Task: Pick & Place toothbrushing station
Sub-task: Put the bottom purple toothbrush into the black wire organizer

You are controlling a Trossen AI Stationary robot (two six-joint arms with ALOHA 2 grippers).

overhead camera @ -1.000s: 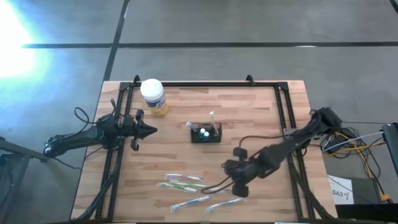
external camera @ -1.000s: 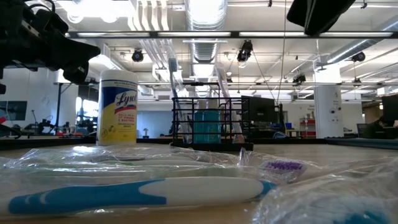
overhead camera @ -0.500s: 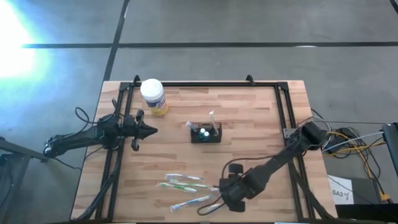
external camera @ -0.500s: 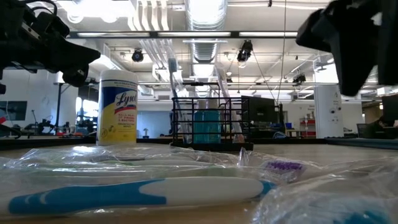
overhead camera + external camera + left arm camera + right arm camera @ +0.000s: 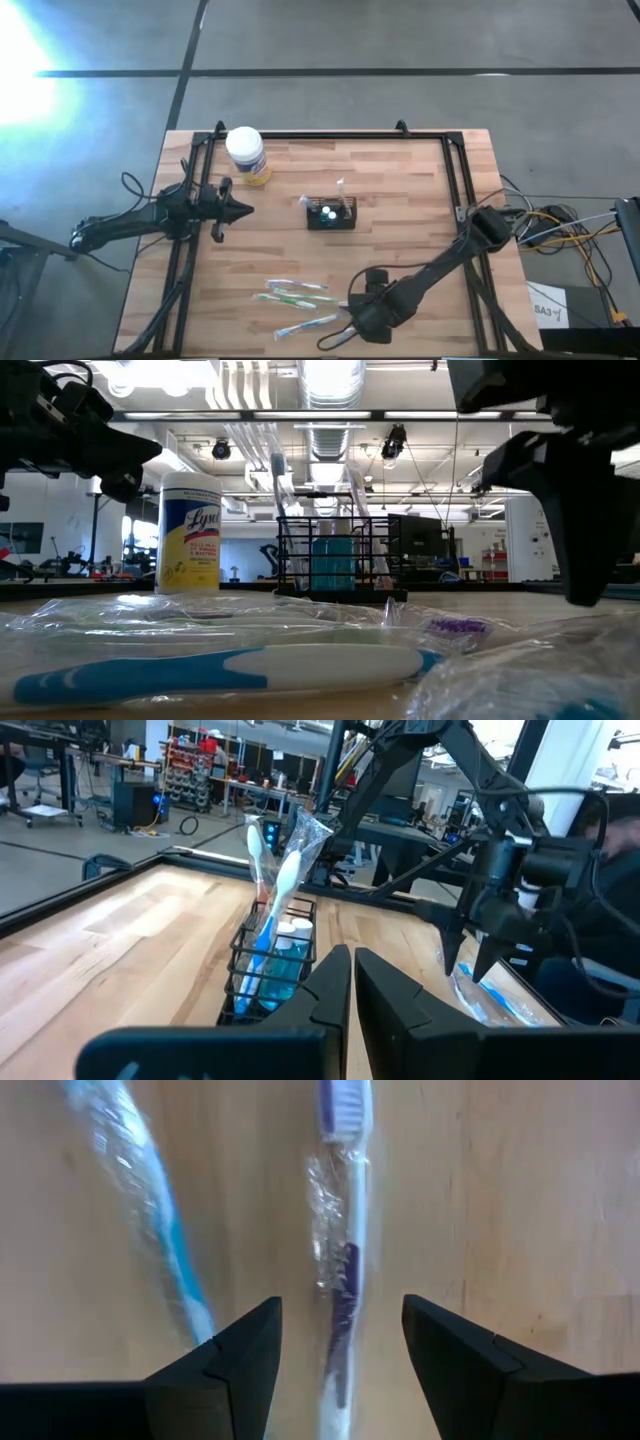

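The toothbrushing station [image 5: 330,214], a small black wire-mesh caddy, stands on its base mid-table with wrapped toothbrushes upright in it [image 5: 270,955]. My left gripper [image 5: 240,210] hovers shut to its left, pointing at it [image 5: 350,982]. My right gripper [image 5: 358,320] is open above the loose wrapped toothbrushes near the front edge. Its fingers stand either side of a purple toothbrush [image 5: 342,1280] without touching it; a blue toothbrush [image 5: 150,1200] lies beside it.
A white-lidded wipes jar with a yellow label [image 5: 246,152] stands at the far left. Several wrapped toothbrushes [image 5: 292,292] lie on the front of the wooden table [image 5: 400,170]. Black frame rails [image 5: 465,180] run along both sides and the far edge.
My right gripper has moved toward the table's near edge and a little left, and has come down over the loose toothbrushes. The caddy, the jar and the toothbrushes lie where they were.
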